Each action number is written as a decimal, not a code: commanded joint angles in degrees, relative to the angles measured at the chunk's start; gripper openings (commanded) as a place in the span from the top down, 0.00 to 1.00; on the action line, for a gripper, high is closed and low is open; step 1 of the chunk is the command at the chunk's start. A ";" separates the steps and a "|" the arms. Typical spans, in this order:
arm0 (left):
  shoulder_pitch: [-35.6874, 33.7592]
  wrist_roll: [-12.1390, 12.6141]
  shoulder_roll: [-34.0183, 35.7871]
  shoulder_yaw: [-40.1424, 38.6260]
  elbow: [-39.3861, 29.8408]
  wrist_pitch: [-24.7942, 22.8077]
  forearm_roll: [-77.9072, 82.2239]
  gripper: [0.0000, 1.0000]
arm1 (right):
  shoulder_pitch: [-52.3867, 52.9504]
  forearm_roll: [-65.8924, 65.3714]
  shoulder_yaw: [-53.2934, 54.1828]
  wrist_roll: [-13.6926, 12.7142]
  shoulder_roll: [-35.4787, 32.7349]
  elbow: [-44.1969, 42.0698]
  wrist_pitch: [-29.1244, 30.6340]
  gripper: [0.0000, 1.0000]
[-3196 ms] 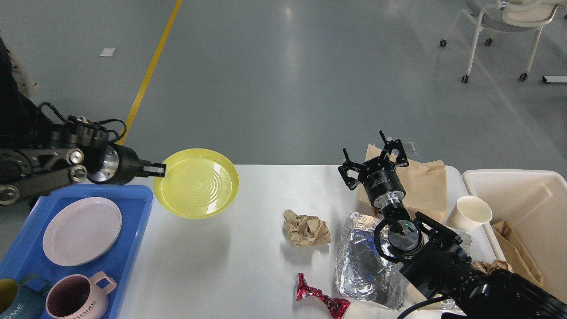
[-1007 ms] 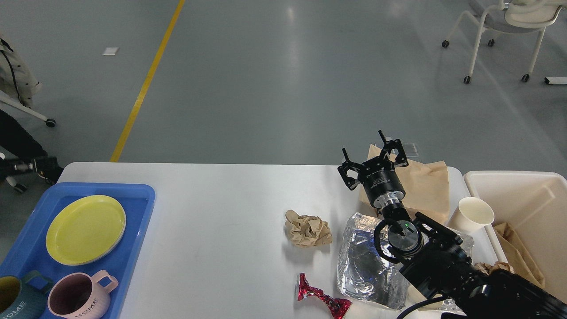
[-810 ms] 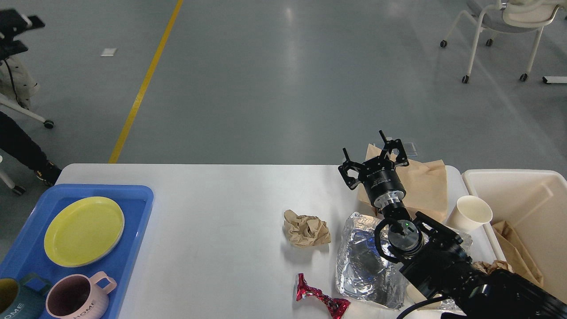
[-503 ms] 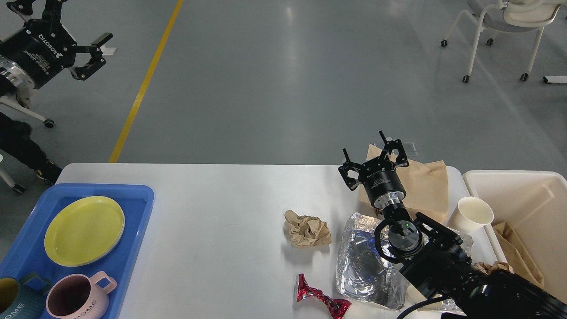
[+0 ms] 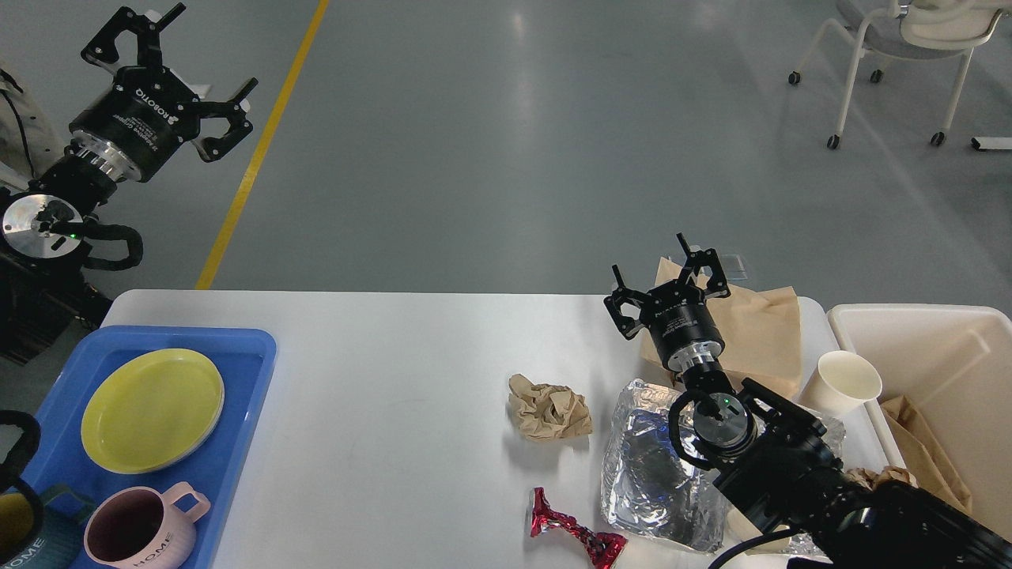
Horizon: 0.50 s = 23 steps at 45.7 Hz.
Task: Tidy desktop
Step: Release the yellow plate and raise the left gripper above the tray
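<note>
White tabletop (image 5: 395,379) — yellow plate (image 5: 152,409) now stacked in tray (image 5: 245,371); left end effector (image 5: 190,71) raised, open, empty; right end effector (image 5: 668,280) open — trash next.

The desktop (image 5: 395,379) bears a blue tray (image 5: 245,371), crumpled paper (image 5: 549,407), foil (image 5: 644,466).

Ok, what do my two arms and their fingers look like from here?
Both are black. The left gripper carries white ROBOTIQ lettering, a silver ring behind it, and a looped black cable. The right gripper has a silver collar, a green light below, and black linkage fingers.
</note>
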 commanded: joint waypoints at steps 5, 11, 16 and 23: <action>0.80 0.36 -3.48 -3.14 0.16 5.04 0.16 0.02 | 0.01 -0.01 0.00 0.00 0.00 0.08 0.09 0.00; 2.04 -0.17 -4.80 -3.84 0.16 6.45 -0.19 0.01 | 0.01 -0.01 0.00 0.00 0.00 0.08 0.09 0.00; 2.39 -0.26 -5.94 -4.37 0.33 6.72 -0.11 0.01 | 0.01 -0.01 0.00 0.00 0.00 0.08 0.00 0.00; 7.30 -0.43 -8.05 -5.42 0.51 6.45 -0.11 0.01 | 0.01 -0.01 0.00 0.00 0.00 0.08 0.00 0.00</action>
